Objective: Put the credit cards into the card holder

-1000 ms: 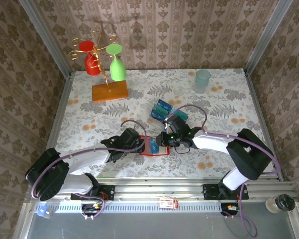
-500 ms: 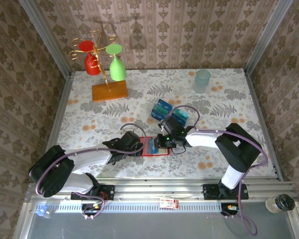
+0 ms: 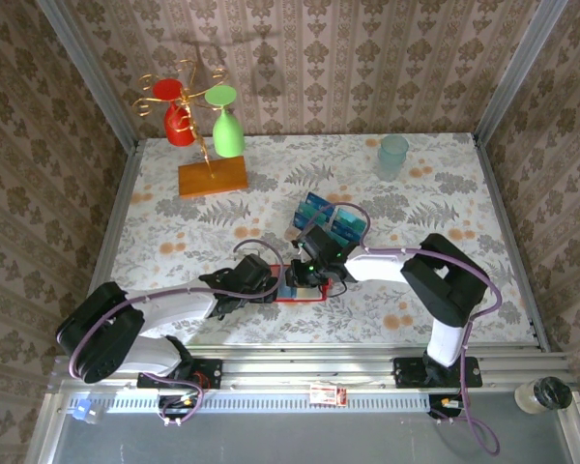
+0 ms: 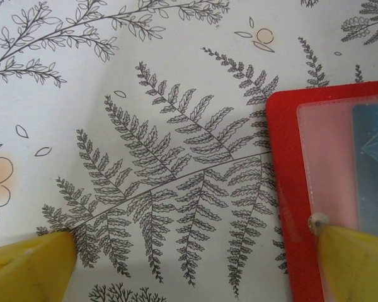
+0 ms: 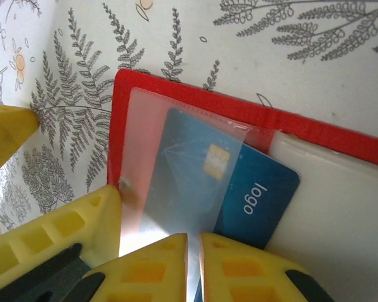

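Observation:
The red card holder (image 5: 195,104) lies open on the fern-print table near the front middle (image 3: 311,296). A blue credit card (image 5: 252,189) marked "logo" sits slanted in it, its chip end under the clear pocket. My right gripper (image 5: 193,242) is nearly shut and presses on the card's face. My left gripper (image 4: 192,245) is open at the holder's left side (image 3: 271,282). Its right finger (image 4: 353,264) presses the clear pocket's corner on the holder (image 4: 283,189). More blue and teal credit cards (image 3: 327,215) stand behind.
Those spare cards sit in a clear rack (image 3: 314,230) just behind the grippers. A wooden-based stand (image 3: 213,177) with a red and a green glass is at the back left. A pale teal cup (image 3: 393,155) stands at the back right.
My right gripper has moved left over the holder, sliding the blue card further under the clear pocket, and its arm has folded in. The left gripper has stayed put.

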You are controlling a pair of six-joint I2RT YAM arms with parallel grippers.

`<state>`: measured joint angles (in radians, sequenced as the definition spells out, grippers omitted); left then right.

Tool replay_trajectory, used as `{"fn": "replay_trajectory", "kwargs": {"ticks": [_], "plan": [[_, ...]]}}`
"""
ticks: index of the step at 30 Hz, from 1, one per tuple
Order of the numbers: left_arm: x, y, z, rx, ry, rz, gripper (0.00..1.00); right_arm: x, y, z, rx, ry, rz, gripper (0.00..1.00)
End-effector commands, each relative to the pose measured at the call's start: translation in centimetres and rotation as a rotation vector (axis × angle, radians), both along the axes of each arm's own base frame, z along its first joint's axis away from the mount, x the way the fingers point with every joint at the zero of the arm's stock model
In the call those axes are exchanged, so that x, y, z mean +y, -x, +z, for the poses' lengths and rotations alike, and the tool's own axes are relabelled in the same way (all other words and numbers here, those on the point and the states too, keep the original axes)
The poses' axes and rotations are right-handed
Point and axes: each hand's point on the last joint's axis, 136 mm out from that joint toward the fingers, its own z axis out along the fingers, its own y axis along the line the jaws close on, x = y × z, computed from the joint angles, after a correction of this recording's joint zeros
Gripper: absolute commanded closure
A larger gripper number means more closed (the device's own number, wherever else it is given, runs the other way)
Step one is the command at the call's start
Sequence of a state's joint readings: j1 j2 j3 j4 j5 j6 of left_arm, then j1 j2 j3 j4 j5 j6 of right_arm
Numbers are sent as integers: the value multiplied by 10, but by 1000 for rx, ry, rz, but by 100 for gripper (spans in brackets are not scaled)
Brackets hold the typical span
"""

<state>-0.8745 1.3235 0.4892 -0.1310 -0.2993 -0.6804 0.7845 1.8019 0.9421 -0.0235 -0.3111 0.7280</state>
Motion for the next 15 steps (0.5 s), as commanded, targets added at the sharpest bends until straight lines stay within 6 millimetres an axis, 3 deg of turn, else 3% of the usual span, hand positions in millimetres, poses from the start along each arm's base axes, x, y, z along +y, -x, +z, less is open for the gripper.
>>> {"fn": "replay_trajectory", "kwargs": {"ticks": [1, 6, 10, 15], "plan": [[3, 0, 6, -2, 16, 20, 0, 0, -5, 21, -34, -5, 3, 87], [10, 2, 5, -3, 11, 33, 0, -17, -10, 36, -79, 27, -20, 86], [14, 6, -3, 11, 5, 40, 0, -28, -9, 29, -76, 79, -15, 86], [16, 6, -8, 17, -6, 45, 0, -28, -7, 15, -51, 92, -9, 87]]}}
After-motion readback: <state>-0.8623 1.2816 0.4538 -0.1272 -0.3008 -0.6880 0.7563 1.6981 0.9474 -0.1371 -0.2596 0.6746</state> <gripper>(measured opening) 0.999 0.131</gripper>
